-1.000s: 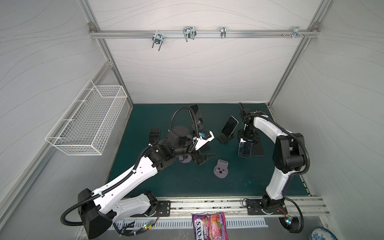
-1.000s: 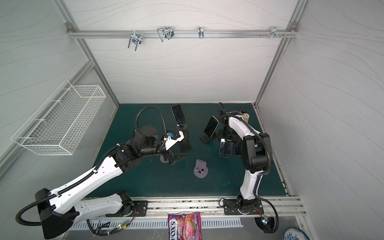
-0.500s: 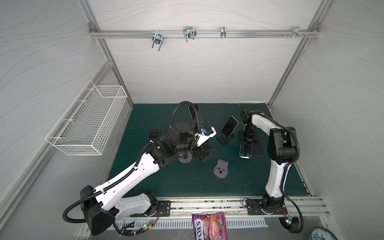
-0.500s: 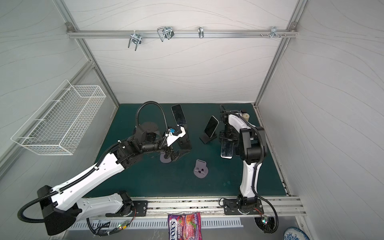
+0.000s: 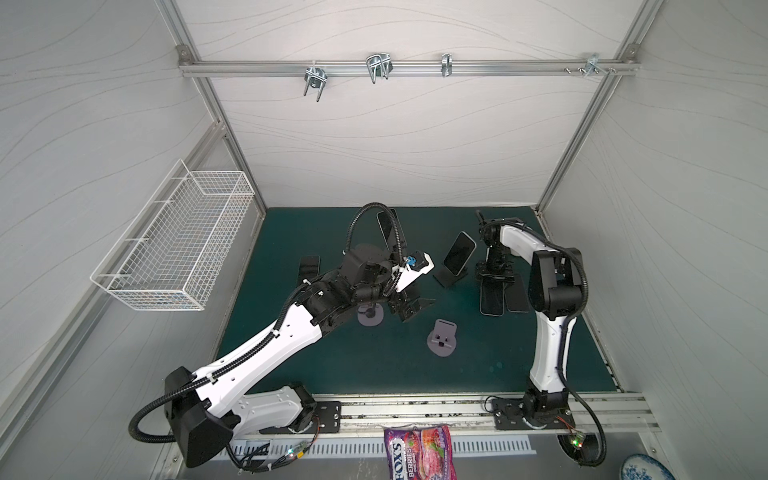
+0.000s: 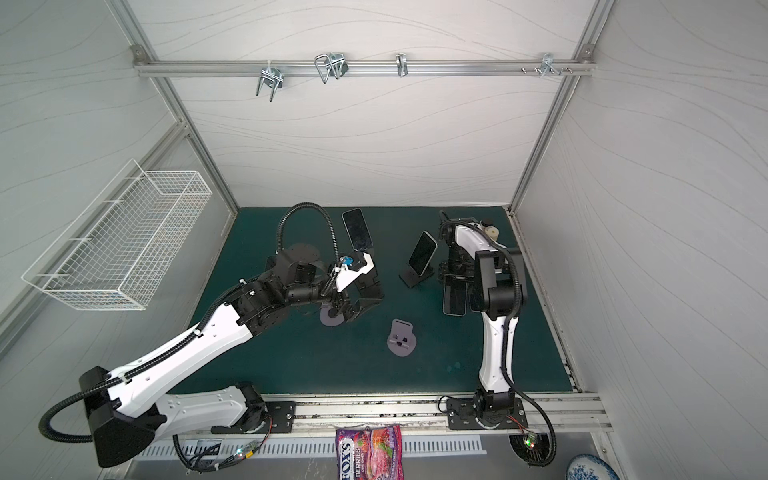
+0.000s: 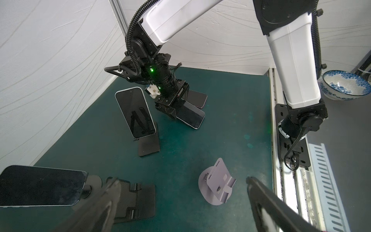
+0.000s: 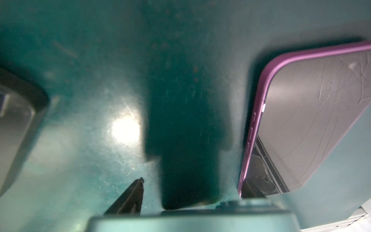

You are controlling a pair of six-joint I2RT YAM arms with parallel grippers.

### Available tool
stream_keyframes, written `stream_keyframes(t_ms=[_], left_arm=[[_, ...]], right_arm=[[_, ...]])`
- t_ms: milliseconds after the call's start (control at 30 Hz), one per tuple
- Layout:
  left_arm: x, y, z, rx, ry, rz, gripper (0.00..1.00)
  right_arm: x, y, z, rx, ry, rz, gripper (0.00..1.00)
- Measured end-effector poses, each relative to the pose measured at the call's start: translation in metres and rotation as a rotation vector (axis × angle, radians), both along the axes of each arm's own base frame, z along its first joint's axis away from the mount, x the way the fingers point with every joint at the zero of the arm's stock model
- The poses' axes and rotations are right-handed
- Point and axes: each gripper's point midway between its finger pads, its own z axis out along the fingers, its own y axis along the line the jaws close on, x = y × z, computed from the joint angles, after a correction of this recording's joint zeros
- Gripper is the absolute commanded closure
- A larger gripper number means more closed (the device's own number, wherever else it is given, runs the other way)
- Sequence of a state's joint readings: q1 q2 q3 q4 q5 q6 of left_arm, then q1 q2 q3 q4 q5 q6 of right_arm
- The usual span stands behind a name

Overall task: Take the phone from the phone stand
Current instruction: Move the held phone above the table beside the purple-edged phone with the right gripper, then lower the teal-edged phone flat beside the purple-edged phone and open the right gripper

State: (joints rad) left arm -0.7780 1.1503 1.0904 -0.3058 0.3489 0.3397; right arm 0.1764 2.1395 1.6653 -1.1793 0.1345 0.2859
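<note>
Item 1: right pincer [image 7: 173, 112], clenched on a slim black-screened phone with a pale rim [image 7: 190, 117]. I see it held tilted, low over the dark green mat [image 5: 478, 361], off the stands, just beside a purple-cased phone [image 7: 197, 97] lying flat.
Item 2: left pincer [image 5: 414, 309], released, fingers wide, near a lilac-grey round plastic stand [image 5: 442, 337].
Item 3: second black-screened phone [image 5: 459, 253], propped on a black folding stand [image 5: 446, 278].

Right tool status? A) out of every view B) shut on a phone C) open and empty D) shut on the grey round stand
B: in the left wrist view the right tool is clamped on one end of a phone, right beside the purple-cased phone lying flat on the mat.
</note>
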Motion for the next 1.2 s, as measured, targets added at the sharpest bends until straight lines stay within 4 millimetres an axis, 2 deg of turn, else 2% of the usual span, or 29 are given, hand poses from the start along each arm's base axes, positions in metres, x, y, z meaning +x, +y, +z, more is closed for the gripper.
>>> stream_keyframes(t_ms=[367, 667, 1000, 1200], left_arm=[[-0.001, 0.005, -0.008, 0.015, 0.002, 0.018, 0.01], [-0.001, 0.009, -0.010, 0.020, -0.004, 0.027, 0.01], [-0.001, 0.010, -0.013, 0.032, -0.008, 0.030, 0.01], [-0.001, 0.010, -0.014, 0.038, -0.020, 0.024, 0.01]], right_arm=[[0.000, 0.002, -0.011, 0.013, 0.032, 0.012, 0.33], [0.002, 0.003, -0.013, 0.019, 0.035, 0.018, 0.31], [0.004, 0.003, -0.012, 0.015, 0.049, 0.027, 0.22], [0.012, 0.003, -0.010, 0.013, 0.028, 0.036, 0.17]])
